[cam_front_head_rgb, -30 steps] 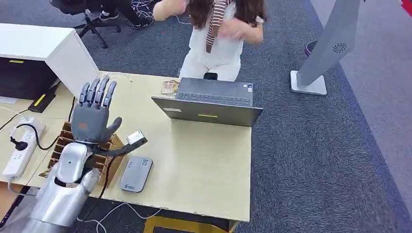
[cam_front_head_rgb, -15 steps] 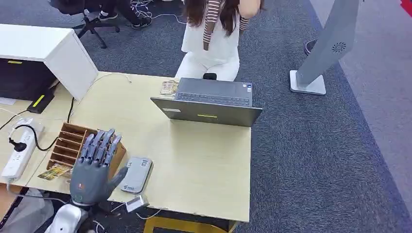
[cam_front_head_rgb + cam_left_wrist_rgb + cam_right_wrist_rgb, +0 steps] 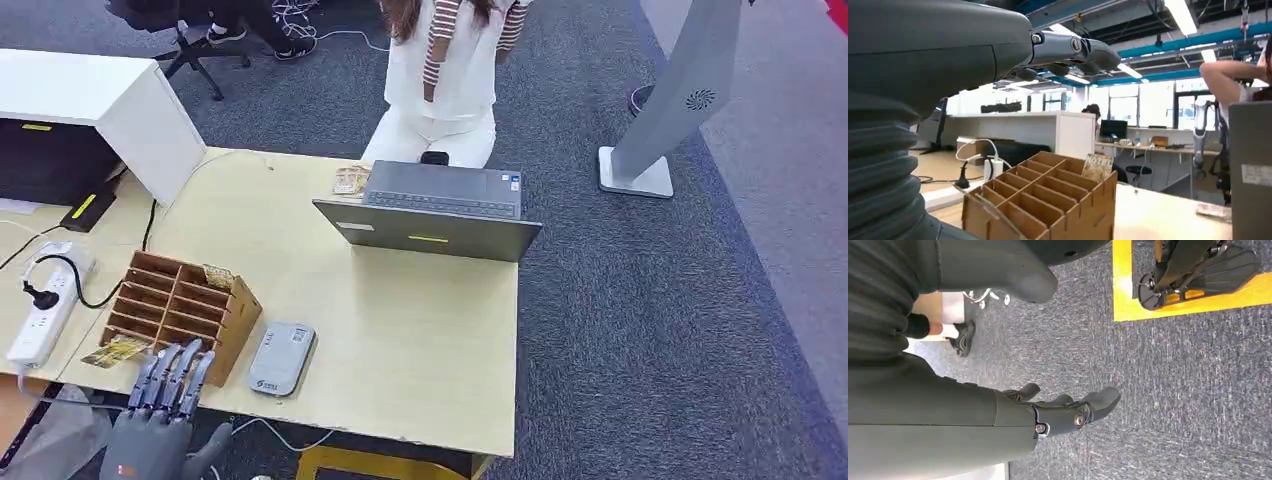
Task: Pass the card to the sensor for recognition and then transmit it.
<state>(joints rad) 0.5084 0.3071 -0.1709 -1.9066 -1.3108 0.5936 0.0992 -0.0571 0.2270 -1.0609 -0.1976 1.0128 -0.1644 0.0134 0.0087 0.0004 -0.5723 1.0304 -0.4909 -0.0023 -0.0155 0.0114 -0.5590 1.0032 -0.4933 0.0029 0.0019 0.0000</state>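
At the far left of the counter (image 3: 420, 340) a white power strip (image 3: 40, 315) lies with a black plug in it. Just at its 3 o'clock stands the wooden rack (image 3: 180, 310), divided into slots; one card (image 3: 218, 277) stands upright in a slot at the rack's far corner, and in the left wrist view it rises above the dividers (image 3: 1097, 166). Another card (image 3: 115, 351) sticks out at the rack's near left corner. At the rack's 6 o'clock, off the counter's near edge, the left hand (image 3: 160, 430) is raised, fingers straight and slightly spread, holding nothing. The grey sensor (image 3: 281, 357) lies flat just at the rack's 3 o'clock, touching neither hand. From the sensor's 1 o'clock an open laptop (image 3: 435, 212) sits near the far edge, with a small card-like item (image 3: 350, 180) just at its 9 o'clock. A person (image 3: 445, 85) in white sits beyond the laptop at 12 o'clock. In the right wrist view the right hand (image 3: 1063, 412) hangs over grey carpet (image 3: 1188, 390), fingers loosely extended, holding nothing.
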